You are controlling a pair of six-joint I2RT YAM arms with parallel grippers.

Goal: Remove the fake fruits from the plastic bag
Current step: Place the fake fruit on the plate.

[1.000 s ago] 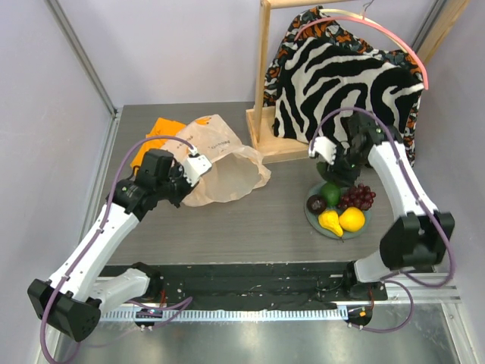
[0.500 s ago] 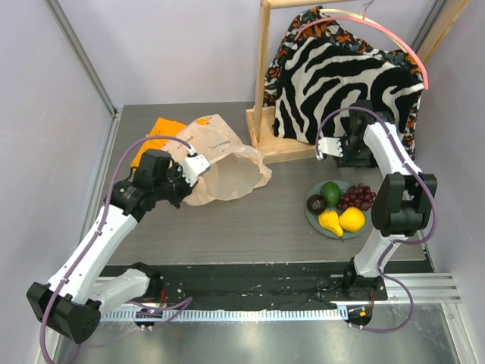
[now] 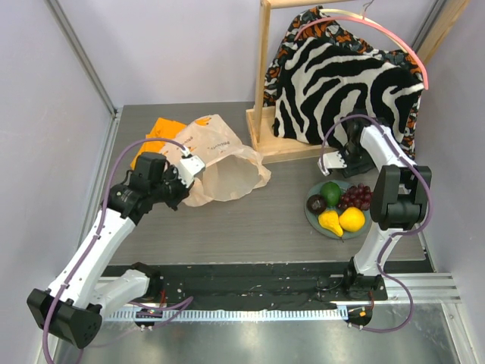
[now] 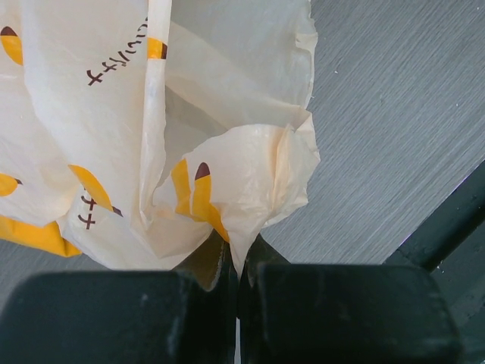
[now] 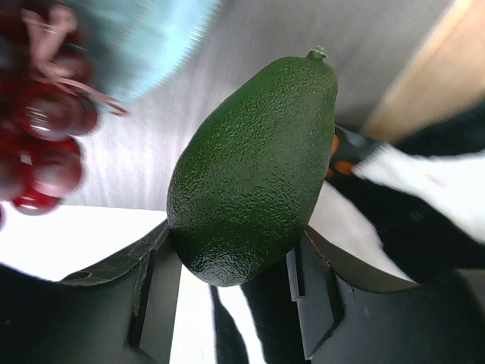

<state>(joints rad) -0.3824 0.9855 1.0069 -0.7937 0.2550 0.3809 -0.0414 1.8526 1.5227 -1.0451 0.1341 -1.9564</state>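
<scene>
Nearest, toward the right edge of the bench [image 3: 250, 227], one round grey-green plate [image 3: 308, 215] carries five of the six fake fruits [image 3: 350, 218]. One yellow pear [image 3: 330, 221] and one yellow lemon [image 3: 353, 221] sit on its near side. One dark maroon fruit [image 3: 316, 203] is at its left, one bunch of dark red grapes [image 3: 358, 197] at its right, and one green avocado [image 3: 330, 190] at its far rim. Just beyond the avocado hangs the right gripper [image 3: 331, 162], pointing down. The overhead view leaves its hold unclear. The right wrist view shows another green fruit filling the gap between the two spread fingers [image 5: 155, 299], its fat end overlapping their inner faces. That view takes in only one other fruit, the grapes [image 5: 38, 144], and a blurred sliver of plate at the upper left. The fingers hold that green fruit clear of the plate. Farther back, left of centre, the left gripper [image 4: 236, 262] has its fingers together, clamped on a fold at the rim of the one plastic bag [image 3: 227, 163]. The bag lies crumpled on the bench, its mouth facing the right edge. Only the left wrist view shows the pinch itself and the bag's orange and brown printed marks up close, while the overhead view gives the bag's whole outline. Toward the far left corner, just beside the bag, lies one folded orange cloth [image 3: 158, 135]. In the far right corner one wooden stand [image 3: 262, 76] holds one zebra-patterned garment [image 3: 341, 76].
</scene>
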